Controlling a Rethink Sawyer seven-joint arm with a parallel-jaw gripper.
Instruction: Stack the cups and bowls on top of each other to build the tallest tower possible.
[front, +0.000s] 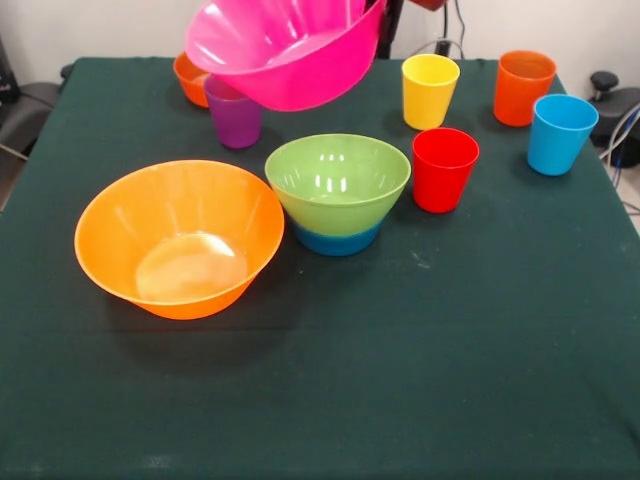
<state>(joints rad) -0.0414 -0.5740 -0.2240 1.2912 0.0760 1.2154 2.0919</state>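
Observation:
A large pink bowl (285, 55) hangs tilted in the air above the table's far side. My gripper (382, 14) holds it by its right rim at the top edge, and the bowl mostly hides it. Below it, a green bowl (337, 180) sits nested on a small blue bowl (335, 240), forming a low tower at mid table. A large orange bowl (180, 240) stands upright to the left of the tower. A small orange bowl (188, 78) sits behind a purple cup (235, 118). Red (445, 168), yellow (430, 90), orange (523, 87) and light blue (560, 133) cups stand upright at the right.
Everything stands on a dark green tablecloth (450, 350). The red cup stands close to the green bowl's right side. Cables and dark equipment (615, 100) lie beyond the table's right edge.

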